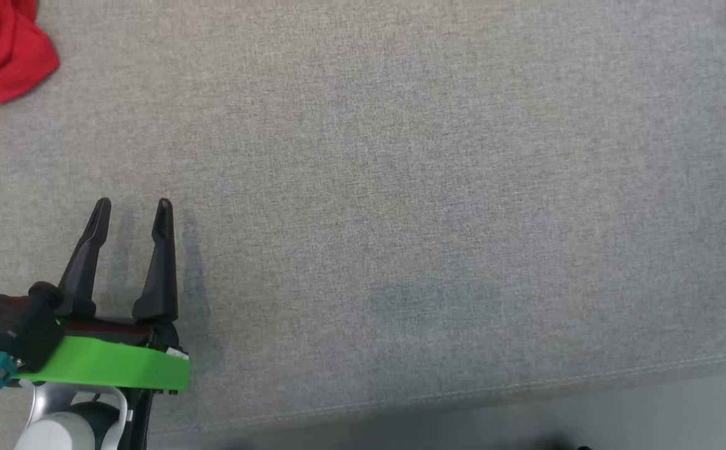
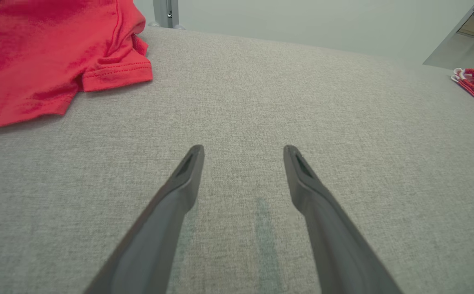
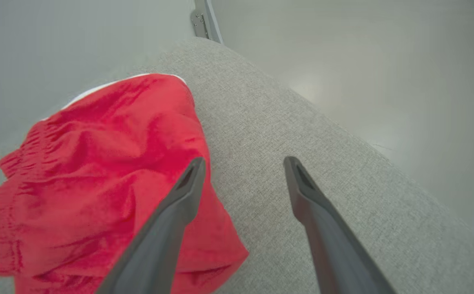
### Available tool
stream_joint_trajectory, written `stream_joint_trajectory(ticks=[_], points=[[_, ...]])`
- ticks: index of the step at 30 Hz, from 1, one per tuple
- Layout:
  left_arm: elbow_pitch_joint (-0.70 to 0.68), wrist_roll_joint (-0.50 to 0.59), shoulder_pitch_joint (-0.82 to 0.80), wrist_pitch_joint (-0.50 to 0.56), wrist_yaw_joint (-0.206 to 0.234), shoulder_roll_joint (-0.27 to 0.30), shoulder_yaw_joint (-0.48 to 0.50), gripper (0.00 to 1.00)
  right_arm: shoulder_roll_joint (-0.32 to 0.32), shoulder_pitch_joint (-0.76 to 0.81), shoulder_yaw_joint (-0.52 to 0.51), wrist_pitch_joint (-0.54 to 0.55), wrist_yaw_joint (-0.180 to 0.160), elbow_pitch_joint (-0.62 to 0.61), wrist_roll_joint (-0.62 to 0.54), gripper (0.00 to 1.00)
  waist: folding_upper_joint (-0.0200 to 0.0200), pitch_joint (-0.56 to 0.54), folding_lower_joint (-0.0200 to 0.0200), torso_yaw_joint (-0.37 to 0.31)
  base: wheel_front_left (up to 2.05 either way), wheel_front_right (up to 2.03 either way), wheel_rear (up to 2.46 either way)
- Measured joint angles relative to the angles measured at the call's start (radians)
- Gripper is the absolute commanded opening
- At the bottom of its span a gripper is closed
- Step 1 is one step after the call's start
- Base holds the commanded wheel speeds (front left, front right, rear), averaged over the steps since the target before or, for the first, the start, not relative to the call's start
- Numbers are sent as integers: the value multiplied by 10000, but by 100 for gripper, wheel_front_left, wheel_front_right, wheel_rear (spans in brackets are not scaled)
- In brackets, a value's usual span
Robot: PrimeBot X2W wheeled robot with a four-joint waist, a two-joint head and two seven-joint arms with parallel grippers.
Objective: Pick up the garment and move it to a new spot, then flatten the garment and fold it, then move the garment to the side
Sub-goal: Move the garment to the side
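Red short-sleeved shirt (image 2: 37,61) and red elastic-waisted shorts (image 3: 98,175): you have two garments on one grey woven surface (image 1: 400,187). Your left gripper (image 1: 133,206) and right gripper (image 3: 243,161) both gape wide, empty.

The shorts (image 3: 98,175) and T-shirt (image 2: 37,53) are red, the surface (image 1: 400,187) grey, fingers (image 2: 173,204) dark.

Grey fabric surface (image 1: 400,187); pale floor (image 3: 343,61) beyond; perhaps metal bracket (image 3: 201,21).

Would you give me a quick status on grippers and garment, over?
Left gripper open, empty. Right gripper open, by red shorts at table edge. Red T-shirt far left.
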Motion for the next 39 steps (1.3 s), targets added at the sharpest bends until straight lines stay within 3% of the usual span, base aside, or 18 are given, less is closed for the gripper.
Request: stream_joint_trajectory(ticks=[10, 17, 22, 31, 33, 39], points=[[663, -90, -324, -589, -44, -380, -19, 100, -454, 515, 673, -2027, 903, -1595, -600, 100, 0, -967, 0, 104, 0, 0, 0], [1264, 23, -314, -1028, -42, -364, 117, 100, 50, 1413, 1116, -3292, 1584, -2936, -658, 100, 0, -1813, 0, 377, 0, 0, 0], [1632, 132, -237, -1227, -19, -353, 199, 100, 372, 2263, 1193, -3883, 1666, -3490, -665, 100, 0, -2303, 0, 623, 0, 0, 0], [2295, 487, 367, -1407, 79, -215, 468, 100, 1538, 4180, 1712, -4589, 1651, -4243, -802, 100, 0, -3440, 0, 1273, 0, 0, 0], [2439, 550, 508, -1450, 107, -115, 610, 100, 2052, 4779, 1923, -4834, 1532, -4397, -830, 100, 0, -3849, 0, 1441, 0, 0, 0], [2849, 662, 1055, -1450, 121, 240, 769, 100, 2744, 6002, 2629, -4993, 1315, -4531, -1340, 100, 0, -4700, -1, 1624, 0, 0, 0]])
